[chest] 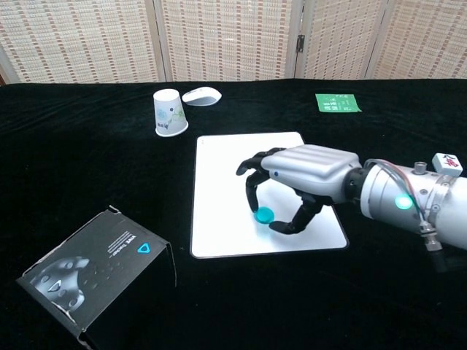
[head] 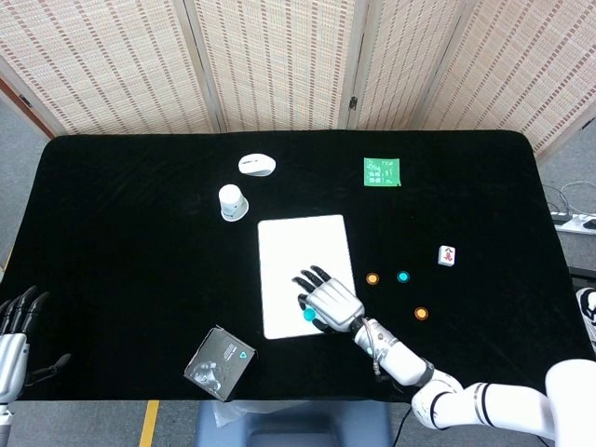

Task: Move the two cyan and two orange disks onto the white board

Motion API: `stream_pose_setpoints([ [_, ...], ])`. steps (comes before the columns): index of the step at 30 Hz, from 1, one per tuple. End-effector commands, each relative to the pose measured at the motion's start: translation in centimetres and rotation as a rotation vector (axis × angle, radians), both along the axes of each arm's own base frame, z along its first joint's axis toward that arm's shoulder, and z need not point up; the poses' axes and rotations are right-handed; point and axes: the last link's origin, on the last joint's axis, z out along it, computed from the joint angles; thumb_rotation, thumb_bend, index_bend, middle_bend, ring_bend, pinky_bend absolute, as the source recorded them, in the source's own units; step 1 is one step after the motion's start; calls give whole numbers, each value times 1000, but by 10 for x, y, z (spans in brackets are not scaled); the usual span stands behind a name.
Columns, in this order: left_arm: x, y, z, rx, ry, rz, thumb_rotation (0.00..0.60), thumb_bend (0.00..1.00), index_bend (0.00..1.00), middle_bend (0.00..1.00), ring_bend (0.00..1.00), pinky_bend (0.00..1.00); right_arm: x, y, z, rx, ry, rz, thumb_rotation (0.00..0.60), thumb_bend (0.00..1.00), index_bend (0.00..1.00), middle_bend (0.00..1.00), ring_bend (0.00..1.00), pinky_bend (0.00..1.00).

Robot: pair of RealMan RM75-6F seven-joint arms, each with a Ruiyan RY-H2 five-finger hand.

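The right hand [chest: 292, 191] hovers over the flat white rectangular board [chest: 241, 164] at frame centre, thumb and a fingertip pinching a small cyan disk [chest: 263, 215] just above the board's lower middle. Releasing needs only a short drop straight down. The head view alone shows one cyan disk [head: 403, 277] and two orange disks [head: 372, 278] waiting right of the board; the left hand [head: 14, 337] idles lower left, far away, fingers spread.
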Motion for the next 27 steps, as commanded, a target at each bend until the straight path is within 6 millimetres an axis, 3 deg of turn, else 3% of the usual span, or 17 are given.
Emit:
stream_pose_setpoints([
  [1,-1,0,0,0,0,1,600,193,88,0,14,0,6,1,-6,4,10,15,600,425,507,48,0,0],
  [4,-1,1,-1,1,-2,1,600,193,88,0,14,0,8,4,-6,2,16,29,600,425,472,4,0,0],
  [9,-1,2,-2,-3,-3,-4,600,193,87,0,14,0,0,2,3,-21,23,14,600,424,243,0,0,0],
  [14,1,4,-3,-6,-3,-12,600,193,87,0,14,0,-15,-1,24,-70,16,-17,600,425,186,0,0,0],
  [16,2,4,-3,-6,-5,-18,600,193,87,0,14,0,-22,-3,34,-106,11,-31,600,424,175,0,0,0],
  [19,3,5,-4,-9,-3,-20,600,193,87,0,15,0,-42,-4,56,-174,1,-74,600,425,249,0,0,0],
  [21,4,5,-4,-11,-4,-22,600,194,87,0,14,0,-60,-5,72,-220,8,-109,600,425,318,6,0,0],
  [27,7,7,-7,-23,-8,-35,600,193,87,0,14,0,-114,-1,107,-300,71,-222,600,425,335,9,0,0],
])
